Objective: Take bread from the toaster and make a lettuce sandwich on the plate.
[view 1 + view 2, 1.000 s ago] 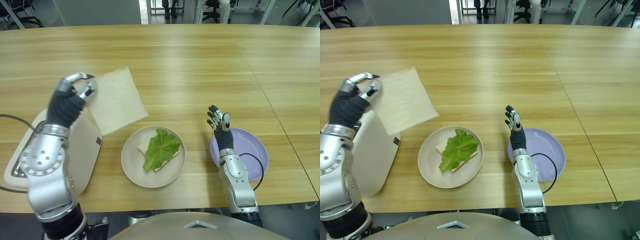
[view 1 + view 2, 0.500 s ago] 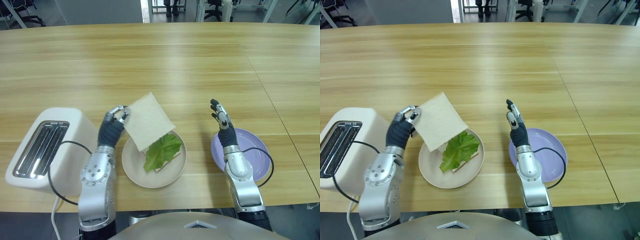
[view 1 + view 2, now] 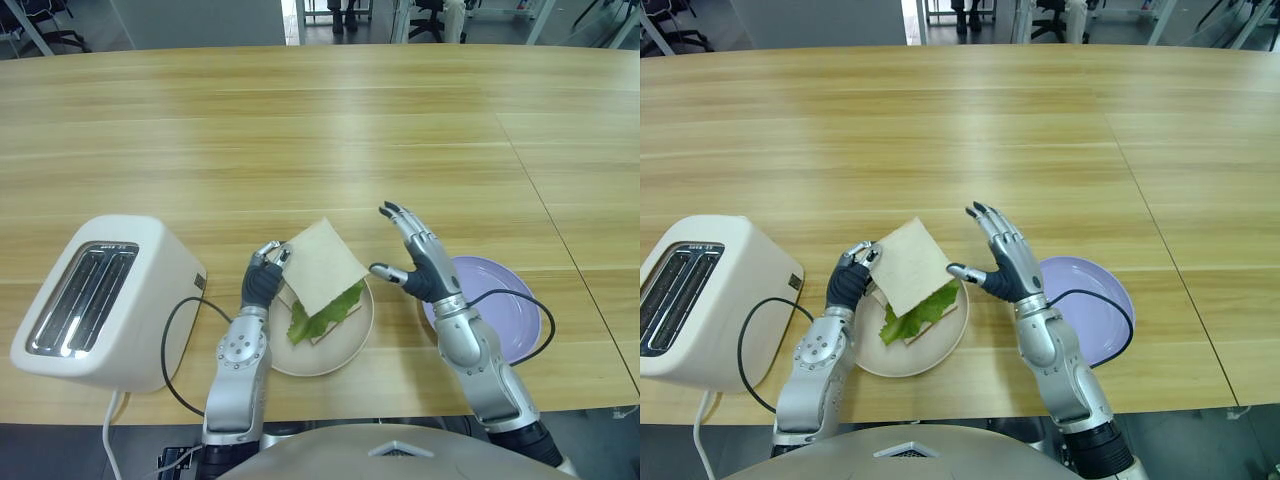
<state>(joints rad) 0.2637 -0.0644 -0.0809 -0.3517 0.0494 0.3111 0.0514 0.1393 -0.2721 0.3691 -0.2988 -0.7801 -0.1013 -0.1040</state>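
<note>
My left hand [image 3: 265, 277] is shut on the corner of a white bread slice [image 3: 323, 264], holding it tilted just over the lettuce [image 3: 330, 312]. The lettuce lies on a lower bread slice on the beige plate [image 3: 350, 350]. My right hand [image 3: 419, 264] is open with fingers spread, just right of the held slice and beside the plate's right rim. The cream toaster [image 3: 95, 300] stands at the near left with its slots facing up.
A purple plate [image 3: 510, 300] sits behind my right wrist. A black cord [image 3: 175, 330] loops past my left forearm near the table's front edge. The far half of the wooden table [image 3: 320, 120] is bare.
My left hand has brought the bread slice down from above the toaster onto the lettuce. My right hand has moved left from the purple plate toward the beige plate. The camera view has barely shifted.
</note>
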